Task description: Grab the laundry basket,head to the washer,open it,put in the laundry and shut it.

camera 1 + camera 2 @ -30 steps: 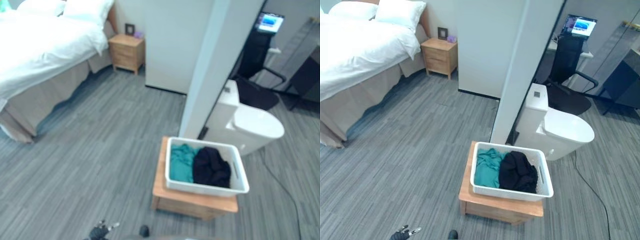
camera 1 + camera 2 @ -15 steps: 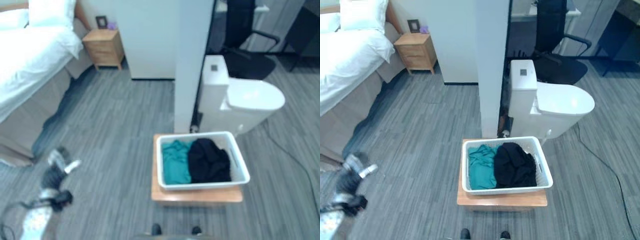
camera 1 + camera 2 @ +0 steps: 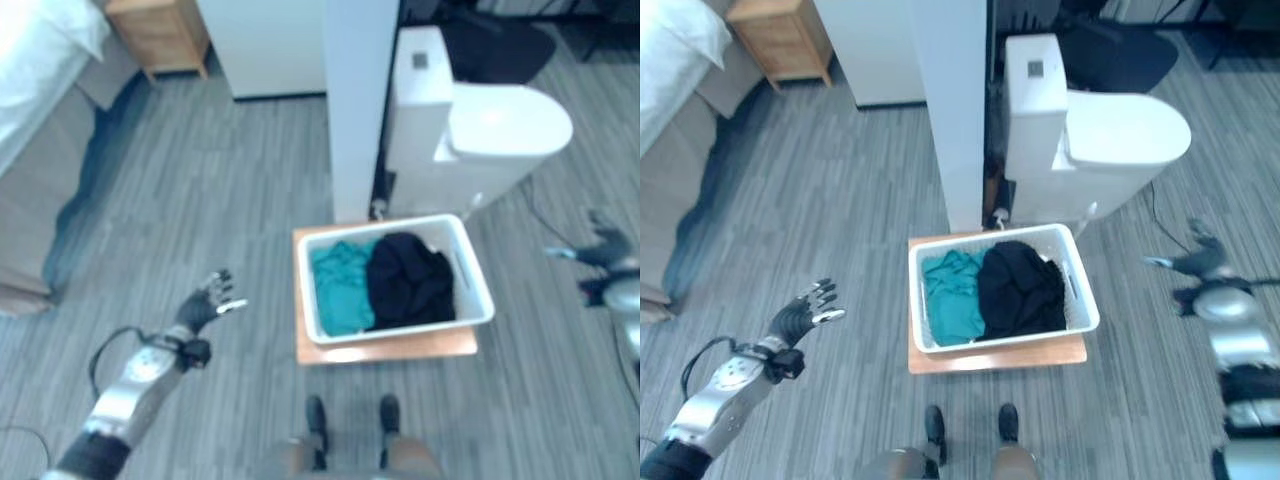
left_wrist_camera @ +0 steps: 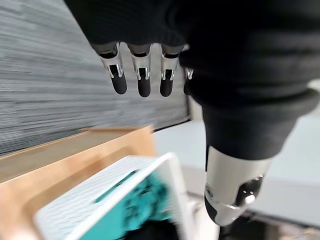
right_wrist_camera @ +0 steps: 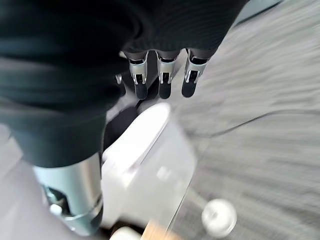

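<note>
I am at the very start: nothing of the task is done yet. The basket (image 3: pixel 1002 288) sits on a low wooden stand (image 3: pixel 1000 355), well apart from both hands and roughly midway between them, with a teal garment (image 3: pixel 952 295) on the side toward my left hand and a black garment (image 3: pixel 1020 290) on the side toward my right. The left hand (image 3: pixel 802 313) is raised out to the side, fingers spread wide and holding nothing. The right hand (image 3: pixel 1198 263) is also up and out on the far side of the basket; its wrist view shows the fingers (image 5: pixel 160 82) straight and empty. So the grab is still to come, and after that the walk to the washer, opening it, loading, and shutting it (no washer shows in any view, so I judge the bulk of the job lies ahead). My next move, as I see it, is to bring both hands inward and down to the basket's rims.

The eye views give the layout: a toilet (image 3: pixel 1095 135) beyond the basket, a white wall end (image 3: pixel 950 110) next to it, a nightstand (image 3: pixel 780 38) and a bed (image 3: pixel 665 45) far off past the left hand. The left wrist view adds a close look past its fingers (image 4: pixel 143 80) at the stand's edge and the basket's perforated wall with teal cloth inside. The right wrist view looks toward the toilet instead.
</note>
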